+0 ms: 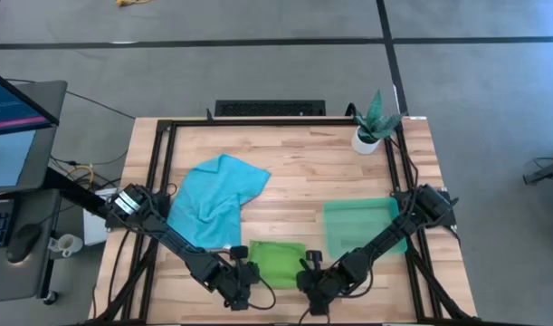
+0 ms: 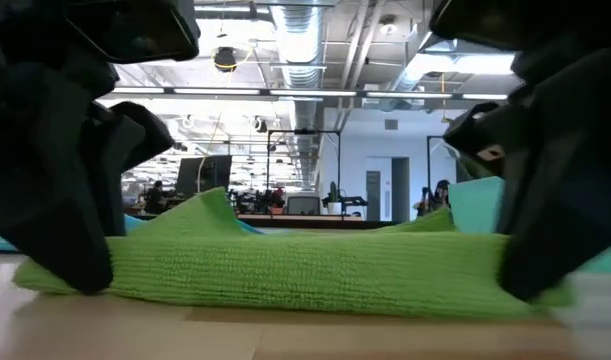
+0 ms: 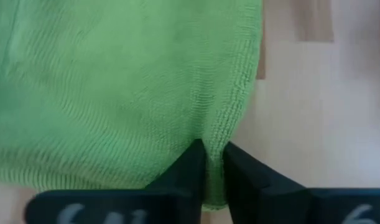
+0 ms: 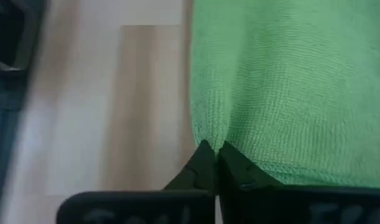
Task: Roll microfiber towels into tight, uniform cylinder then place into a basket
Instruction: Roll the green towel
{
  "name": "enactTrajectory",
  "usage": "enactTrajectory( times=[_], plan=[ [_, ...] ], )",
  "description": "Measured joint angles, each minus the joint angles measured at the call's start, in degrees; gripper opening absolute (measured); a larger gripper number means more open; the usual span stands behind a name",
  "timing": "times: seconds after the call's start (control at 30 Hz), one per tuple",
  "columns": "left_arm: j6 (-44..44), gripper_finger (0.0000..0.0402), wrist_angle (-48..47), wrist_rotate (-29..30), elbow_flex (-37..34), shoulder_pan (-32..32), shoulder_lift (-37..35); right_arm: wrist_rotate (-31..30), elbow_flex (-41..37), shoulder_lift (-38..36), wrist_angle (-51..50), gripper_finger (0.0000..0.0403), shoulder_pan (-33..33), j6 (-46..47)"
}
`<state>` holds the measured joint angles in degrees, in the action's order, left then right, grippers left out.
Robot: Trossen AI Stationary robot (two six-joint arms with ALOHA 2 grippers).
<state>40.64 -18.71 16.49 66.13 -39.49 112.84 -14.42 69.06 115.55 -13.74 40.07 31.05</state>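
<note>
The lime green towel (image 1: 278,261) lies flat on the wooden table near its front edge, looking folded and thick in the low view (image 2: 305,265). My left gripper (image 1: 246,282) is shut on its near left corner. My right gripper (image 1: 310,284) is shut on its near right corner. The turquoise towel (image 1: 217,199) lies rumpled on the table's left half. The translucent green basket (image 1: 362,226) stands on the right, beyond the right arm. My left gripper pinches the green towel's stitched side edge (image 3: 222,140) between its two fingers, close to the near left corner, slanting down from the near left. The towel lies on the table; how many layers are caught, I cannot tell. My right gripper pinches the green towel's edge at the near right corner (image 4: 205,134) between its two fingers, slanting down from the near right. The cloth puckers slightly at the fingertips (image 4: 236,163), and parts of the towel stand up in peaks behind the front edge.
A small white pot with a plant (image 1: 368,136) stands at the far right corner. A black frame (image 1: 158,163) runs around the tabletop. Bare wood lies between the towels and the far edge. A desk with a monitor (image 1: 14,109) is off the table's left.
</note>
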Motion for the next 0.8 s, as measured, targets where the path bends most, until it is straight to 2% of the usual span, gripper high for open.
enactTrajectory(
  times=[0.13,0.3,0.37,0.6,0.8],
  plan=[
    [6.57,0.0006,1.84,-7.4,0.1,-0.44,0.0,2.6,0.06,0.0,2.82,0.0021,1.01,4.09],
    [11.85,0.0014,6.61,-17.24,1.03,-0.52,0.37,8.88,1.95,0.0,5.36,0.0013,1.95,9.78],
    [13.05,0.0016,6.68,-19.46,2.33,-0.61,0.39,11.76,2.8,0.0,6.29,0.0007,1.95,11.33],
    [18.24,0.0013,5.47,-23.1,4.43,0.35,0.35,13.53,4.07,0.07,5.3,0.0018,0.56,16.84],
    [21.53,0.0012,4.5,-24.96,4.54,1.4,0.27,12.73,4.07,0.07,0.6,0.0006,-1.09,22.88]
  ],
)
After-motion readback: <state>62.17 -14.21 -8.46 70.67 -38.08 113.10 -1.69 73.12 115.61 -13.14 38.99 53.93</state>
